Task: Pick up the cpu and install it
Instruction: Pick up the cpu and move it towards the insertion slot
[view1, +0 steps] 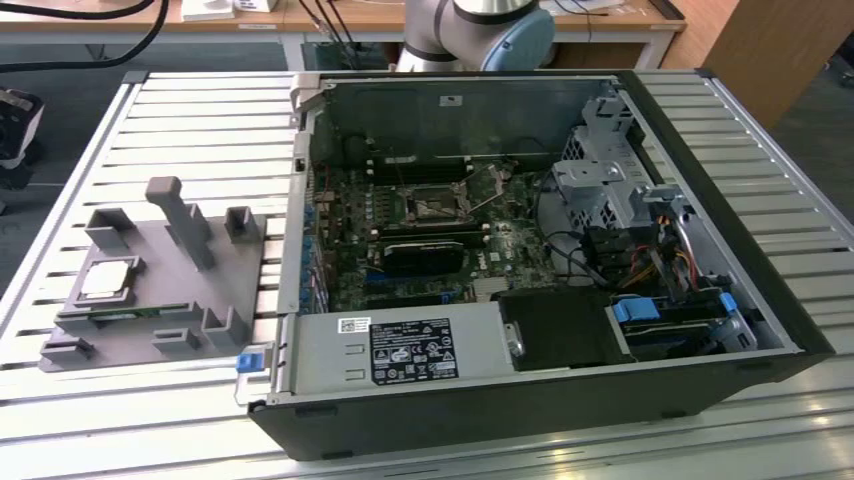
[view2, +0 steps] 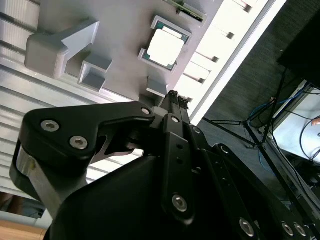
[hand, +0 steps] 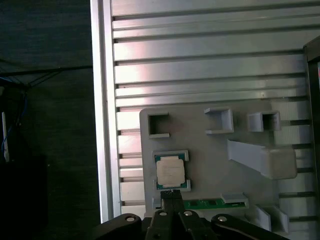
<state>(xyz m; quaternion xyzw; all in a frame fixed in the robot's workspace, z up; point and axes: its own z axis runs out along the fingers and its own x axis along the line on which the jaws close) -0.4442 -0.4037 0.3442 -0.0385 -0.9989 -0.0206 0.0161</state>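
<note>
The small, flat, square cpu with the silver-grey metal top (hand: 170, 171) lies in a shallow framed seat of the grey moulded plastic holder (hand: 210, 155), which sits on the slatted aluminium table (hand: 200, 65). I judge it light, stiff, slick on top and delicate underneath, so best taken by two opposite rims. My black gripper (hand: 172, 196) hangs well above the table, jaws pressed together and empty.
</note>
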